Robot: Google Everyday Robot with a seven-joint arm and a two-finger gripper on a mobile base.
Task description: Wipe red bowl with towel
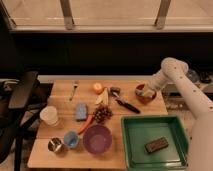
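The red bowl [146, 96] stands near the right end of the wooden table [60, 102], behind the green tray. My gripper [144, 90] reaches down into it from the right on the white arm. A pale wad, the towel [140, 91], shows at the gripper's tip against the left inner side of the bowl. The gripper hides part of the bowl's inside.
A green tray [131, 150] holding a dark bar [156, 145] lies in front of the bowl. A black-handled tool [126, 104], banana [103, 97], orange [98, 87], grapes [102, 114], carrot [84, 124], blue sponge [81, 111], purple bowl [97, 138], blue-grey bowl [71, 139] and white cup [49, 115] cover the table. A chair [22, 97] stands left.
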